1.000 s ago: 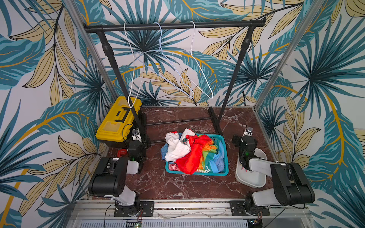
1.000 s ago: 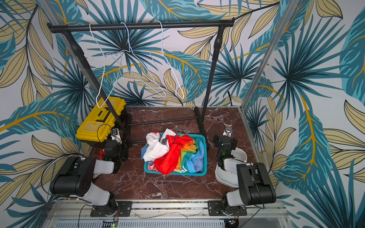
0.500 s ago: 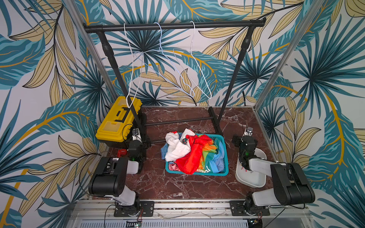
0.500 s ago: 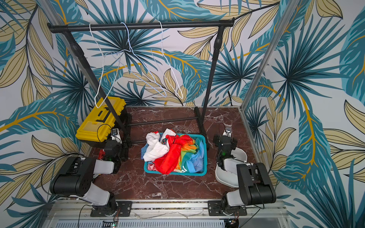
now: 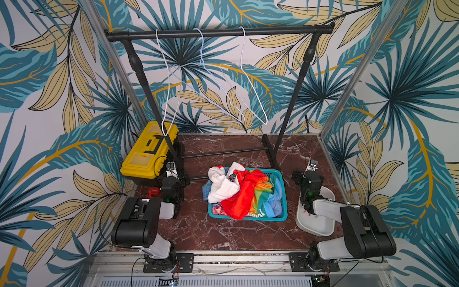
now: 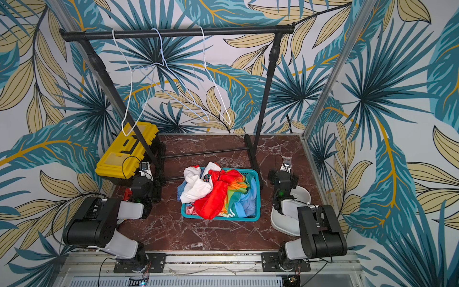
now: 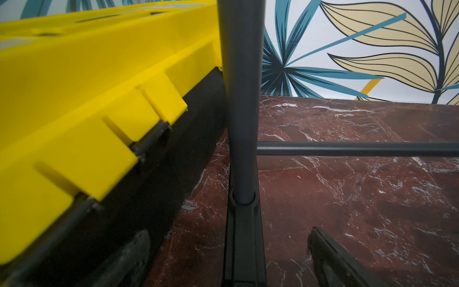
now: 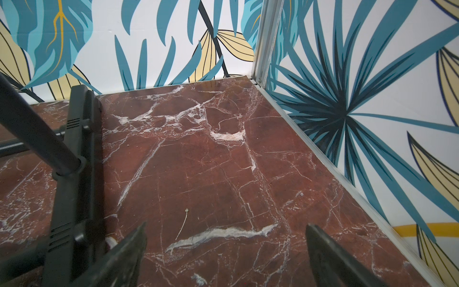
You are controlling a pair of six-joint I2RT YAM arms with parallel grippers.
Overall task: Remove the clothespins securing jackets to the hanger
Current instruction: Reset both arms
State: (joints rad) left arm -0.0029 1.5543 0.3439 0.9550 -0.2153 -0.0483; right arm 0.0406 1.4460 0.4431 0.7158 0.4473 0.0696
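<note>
My left gripper [image 7: 228,232]: jaws released, gripping nothing. The rack [image 7: 239,99] post stands ahead, with the yellow toolbox [image 7: 74,99] beside it. My right gripper [image 8: 226,226]: released, empty, above the marble table [image 8: 211,161]. In both top views the jackets [image 5: 244,192] lie heaped in the teal basket [image 5: 279,216] at table centre, with the left gripper at its 9 o'clock and the right gripper at its 3 o'clock.

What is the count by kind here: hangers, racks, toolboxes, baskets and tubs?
Wire hangers: 3
Clothes rack: 1
Yellow toolbox: 1
Teal basket: 1
White tub: 1
Total: 7
</note>
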